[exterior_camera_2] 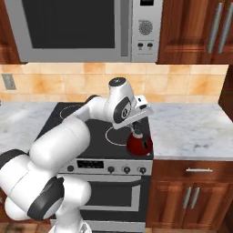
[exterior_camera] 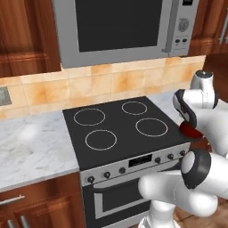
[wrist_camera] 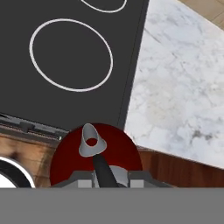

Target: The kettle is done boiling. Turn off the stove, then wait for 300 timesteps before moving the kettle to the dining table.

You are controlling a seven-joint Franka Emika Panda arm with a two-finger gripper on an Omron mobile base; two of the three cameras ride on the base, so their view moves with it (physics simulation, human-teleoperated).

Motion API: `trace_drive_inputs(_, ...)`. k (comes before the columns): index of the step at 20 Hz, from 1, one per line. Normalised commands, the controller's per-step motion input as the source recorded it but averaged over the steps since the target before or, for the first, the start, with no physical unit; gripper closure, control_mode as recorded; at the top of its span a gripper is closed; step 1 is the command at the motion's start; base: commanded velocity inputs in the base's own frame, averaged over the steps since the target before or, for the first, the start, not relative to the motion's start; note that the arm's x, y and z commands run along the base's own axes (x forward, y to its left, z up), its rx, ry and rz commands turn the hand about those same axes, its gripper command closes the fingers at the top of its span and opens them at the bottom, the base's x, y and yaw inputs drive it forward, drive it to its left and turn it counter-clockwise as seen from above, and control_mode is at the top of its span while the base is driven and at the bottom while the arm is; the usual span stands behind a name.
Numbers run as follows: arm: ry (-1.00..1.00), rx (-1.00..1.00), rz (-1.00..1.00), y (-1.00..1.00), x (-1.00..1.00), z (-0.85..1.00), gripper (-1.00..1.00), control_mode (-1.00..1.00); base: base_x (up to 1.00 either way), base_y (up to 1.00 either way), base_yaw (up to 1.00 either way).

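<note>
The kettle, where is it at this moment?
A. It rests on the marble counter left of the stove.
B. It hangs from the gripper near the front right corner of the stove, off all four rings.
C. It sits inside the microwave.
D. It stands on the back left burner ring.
B: the gripper is shut on the handle of the kettle, which hangs at the front right corner of the stove, whose four rings are bare.
</note>
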Motion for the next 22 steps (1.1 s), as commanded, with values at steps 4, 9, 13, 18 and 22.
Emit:
trace_drive_inputs(4, 0.0, 0.0, 0.0, 0.0, 0.0, 0.0, 1.0, 1.0, -0.09, 0.0, -0.38)
trace_drive_inputs(9, 0.0, 0.0, 0.0, 0.0, 0.0, 0.0, 1.0, 1.0, -0.13, 0.0, -0.44)
trace_drive_inputs(13, 0.0, 0.0, 0.0, 0.0, 0.0, 0.0, 1.0, 1.0, -0.17, 0.0, -0.47)
trace_drive_inputs(18, 0.0, 0.0, 0.0, 0.0, 0.0, 0.0, 1.0, 1.0, -0.19, 0.0, -0.51)
trace_drive_inputs(22, 0.0, 0.0, 0.0, 0.0, 0.0, 0.0, 1.0, 1.0, -0.17, 0.0, -0.54)
